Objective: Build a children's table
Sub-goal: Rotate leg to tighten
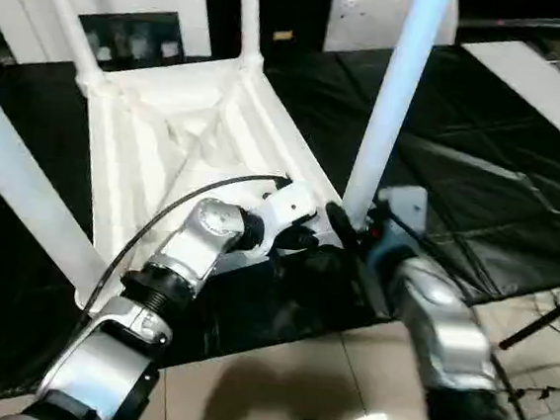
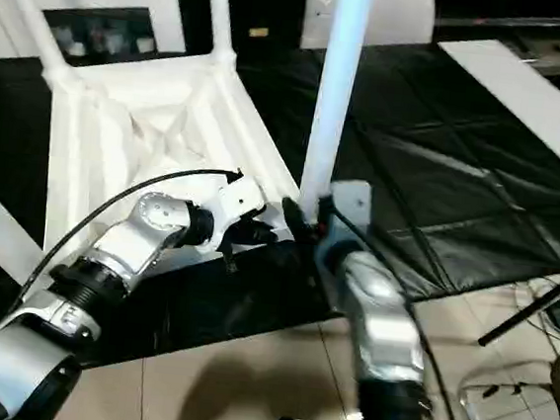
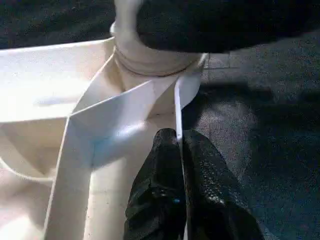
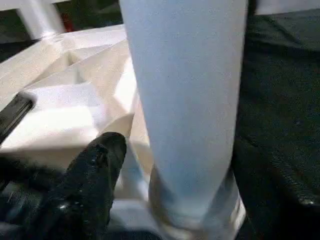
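Nearest the camera, the two silver forearms reach forward over a pale tiled floor [image 1: 275, 368] toward the near edge of a black-draped tabletop [image 1: 480, 190].

The left claw [image 3: 179, 137] has its two black fingers [image 3: 155, 190] pressed together on the thin side wall of the children's table [image 1: 167, 149], pinching that rim just beside the near corner socket. A black cable loops from this arm's wrist back along the forearm.

The right claw [image 4: 165, 150] sits at the foot of the near leg [image 1: 395, 92], right where the leg enters the corner socket. One black finger [image 4: 92, 175] lies to one side of the leg and seems not to press on it; the claw looks spread around the leg (the other finger is hidden, so a grip cannot be confirmed).

The children's table lies upside down on the black cover, its ribbed underside facing up, with the X of ribs running between the corners. Legs stand upright in its sockets: the near one by the right claw, one on the near left side [image 1: 23, 195] slanting across the picture's edge, and two at the far corners [image 1: 66, 11], [image 1: 249, 13].

Farther off, a flat white panel [image 1: 549, 92] lies on the black cover to the right. Behind the tabletop stands a white cabinet with glass doors [image 1: 128, 32].
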Robot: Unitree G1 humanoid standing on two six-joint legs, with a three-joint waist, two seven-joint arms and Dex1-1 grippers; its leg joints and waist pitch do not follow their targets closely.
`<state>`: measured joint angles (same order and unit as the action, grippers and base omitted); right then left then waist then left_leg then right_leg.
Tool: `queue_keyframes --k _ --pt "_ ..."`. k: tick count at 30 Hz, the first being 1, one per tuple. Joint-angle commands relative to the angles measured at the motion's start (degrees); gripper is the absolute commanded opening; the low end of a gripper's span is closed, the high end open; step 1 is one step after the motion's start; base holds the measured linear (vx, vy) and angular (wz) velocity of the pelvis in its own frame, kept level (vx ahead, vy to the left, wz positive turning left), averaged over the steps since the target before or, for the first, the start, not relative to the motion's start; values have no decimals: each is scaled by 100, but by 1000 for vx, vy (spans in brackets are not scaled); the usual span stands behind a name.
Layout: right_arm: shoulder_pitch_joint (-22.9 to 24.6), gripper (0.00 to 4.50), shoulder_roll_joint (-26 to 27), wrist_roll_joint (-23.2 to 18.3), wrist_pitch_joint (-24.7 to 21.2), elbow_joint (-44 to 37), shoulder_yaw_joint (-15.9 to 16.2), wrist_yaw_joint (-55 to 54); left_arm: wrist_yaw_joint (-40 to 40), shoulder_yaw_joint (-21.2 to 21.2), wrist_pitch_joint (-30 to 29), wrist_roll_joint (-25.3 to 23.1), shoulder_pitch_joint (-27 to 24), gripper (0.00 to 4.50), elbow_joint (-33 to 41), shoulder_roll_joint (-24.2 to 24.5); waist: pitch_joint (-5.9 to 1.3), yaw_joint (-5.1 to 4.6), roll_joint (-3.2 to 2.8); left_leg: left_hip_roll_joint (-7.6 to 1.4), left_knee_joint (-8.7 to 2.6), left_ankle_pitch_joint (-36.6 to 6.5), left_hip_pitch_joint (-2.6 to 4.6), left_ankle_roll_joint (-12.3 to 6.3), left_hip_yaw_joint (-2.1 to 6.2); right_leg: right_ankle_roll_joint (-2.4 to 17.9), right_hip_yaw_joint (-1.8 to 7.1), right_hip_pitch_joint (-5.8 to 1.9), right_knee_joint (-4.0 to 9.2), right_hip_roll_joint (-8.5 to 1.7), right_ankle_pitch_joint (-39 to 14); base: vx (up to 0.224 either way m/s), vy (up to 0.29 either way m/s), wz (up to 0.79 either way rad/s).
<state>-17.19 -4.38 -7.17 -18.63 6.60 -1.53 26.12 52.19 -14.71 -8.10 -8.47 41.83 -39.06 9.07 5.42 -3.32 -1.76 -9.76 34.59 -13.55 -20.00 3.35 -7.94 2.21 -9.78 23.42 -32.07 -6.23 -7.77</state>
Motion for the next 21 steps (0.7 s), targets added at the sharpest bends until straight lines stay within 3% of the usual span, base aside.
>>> queue_keyframes --k 1,3,5,9,11,15,21 --pt "132 385 -220 -288 46 -182 306 759 313 -7 513 99 -59 0 32 204 -481 67 119 -237 -302 293 -173 -1233 56 1037 415 -471 266 -364 -980 0 0 0" --pt "147 393 -355 -336 81 -206 281 948 487 -30 702 127 -77 0 11 284 -461 96 122 -229 -305 186 -170 -1323 33 975 399 -466 301 -347 -1207 0 0 0" --pt "173 411 -838 -480 181 -257 260 1659 1071 -105 1167 248 -139 0 -63 542 -448 139 140 -223 -313 -31 -162 -1189 13 776 389 -451 373 -338 -1738 0 0 0" --pt "162 434 -1247 -619 258 -234 308 2286 1638 -156 1484 399 -164 0 -161 708 -400 211 128 -277 -356 -416 -90 -899 -11 620 400 -379 450 -323 -2320 0 0 0" --pt "96 442 -1608 -720 345 -89 350 2848 2214 -239 1677 493 -152 0 -242 845 -418 293 123 -310 -367 -407 -71 -844 -13 676 425 -376 420 -334 -2199 0 0 0" --pt "-42 442 -1851 -763 407 75 392 3251 2691 -395 1933 467 -72 0 -367 982 -456 400 139 -340 -355 -7 -70 -962 -23 968 470 -372 293 -334 -1520 0 0 0" --pt "-216 442 -2135 -1070 430 194 564 4182 3257 -547 2270 481 68 0 -640 991 -467 536 161 -337 -341 96 -67 -1088 -60 993 475 -384 282 -337 -1484 0 0 0"
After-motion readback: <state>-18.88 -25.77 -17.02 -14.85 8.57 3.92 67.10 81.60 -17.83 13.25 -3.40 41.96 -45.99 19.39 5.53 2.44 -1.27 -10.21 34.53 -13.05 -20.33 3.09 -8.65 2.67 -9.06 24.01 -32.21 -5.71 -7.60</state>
